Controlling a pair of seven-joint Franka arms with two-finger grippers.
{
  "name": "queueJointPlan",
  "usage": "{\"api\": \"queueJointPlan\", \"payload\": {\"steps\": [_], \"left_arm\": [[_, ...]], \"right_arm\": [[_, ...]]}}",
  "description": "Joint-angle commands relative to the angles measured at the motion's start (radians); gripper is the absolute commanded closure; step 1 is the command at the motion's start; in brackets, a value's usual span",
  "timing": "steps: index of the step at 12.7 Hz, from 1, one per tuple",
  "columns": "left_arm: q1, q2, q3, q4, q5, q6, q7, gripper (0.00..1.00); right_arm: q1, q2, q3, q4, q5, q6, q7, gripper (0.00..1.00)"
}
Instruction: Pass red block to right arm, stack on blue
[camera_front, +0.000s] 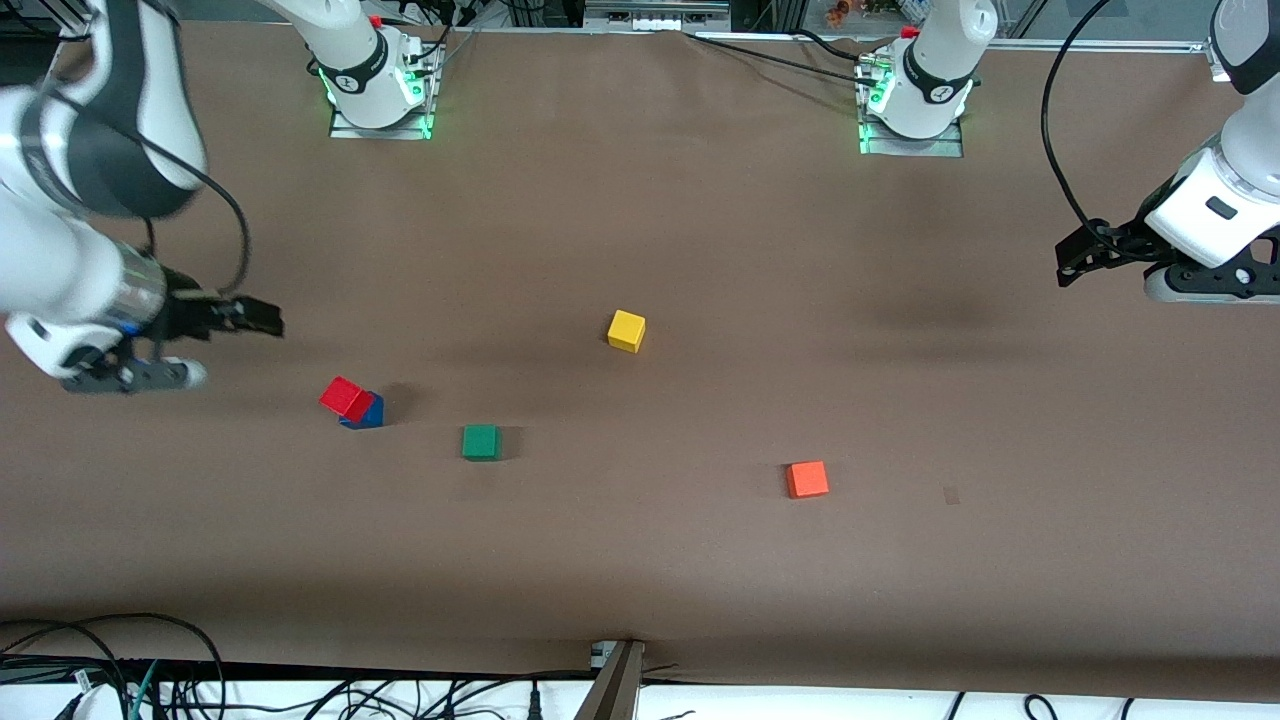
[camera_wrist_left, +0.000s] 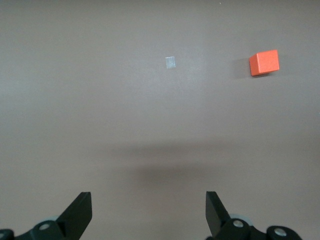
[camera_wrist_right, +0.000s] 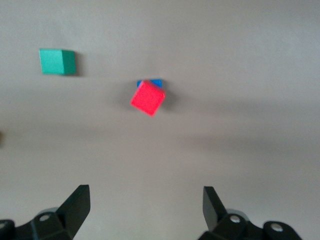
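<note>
The red block (camera_front: 347, 398) rests skewed and tilted on top of the blue block (camera_front: 368, 413), toward the right arm's end of the table. Both show in the right wrist view, the red block (camera_wrist_right: 147, 97) covering most of the blue block (camera_wrist_right: 150, 82). My right gripper (camera_front: 252, 318) is open and empty, up over bare table beside the stack; its own view shows it with the jaws wide apart (camera_wrist_right: 145, 205). My left gripper (camera_front: 1075, 262) is open and empty over bare table at the left arm's end, and it shows in the left wrist view (camera_wrist_left: 149, 210).
A green cube (camera_front: 480, 441) lies beside the stack toward the table's middle. A yellow cube (camera_front: 626, 330) sits mid-table. An orange cube (camera_front: 807, 479) lies toward the left arm's end, with a small tape mark (camera_front: 951, 494) beside it.
</note>
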Motion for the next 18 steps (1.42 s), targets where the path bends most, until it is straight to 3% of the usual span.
{"api": "queueJointPlan", "payload": {"steps": [1,3,5,7,14,18], "left_arm": [[-0.005,0.013,0.0,0.03,0.01,-0.017,0.0,0.0],[-0.006,0.013,0.0,0.032,0.01,-0.017,0.0,0.0],[-0.008,0.013,0.0,0.032,0.01,-0.015,0.0,0.0],[-0.008,0.011,-0.002,0.032,0.01,-0.017,0.0,0.0],[-0.006,0.025,-0.005,0.047,0.008,-0.015,0.003,0.0],[-0.009,0.049,-0.011,0.076,0.011,-0.006,-0.003,0.0]], "right_arm": [[-0.07,-0.114,0.082,-0.046,-0.045,-0.092,0.007,0.0],[-0.129,-0.182,0.127,-0.055,-0.118,-0.102,0.005,0.0],[-0.15,-0.236,0.148,-0.081,-0.131,-0.1,0.005,0.0],[-0.202,-0.286,0.208,-0.092,-0.134,-0.092,0.007,0.0],[-0.238,-0.317,0.246,-0.114,-0.134,-0.198,0.103,0.0],[-0.236,-0.241,0.239,-0.042,-0.133,-0.201,0.085,0.0]]}}
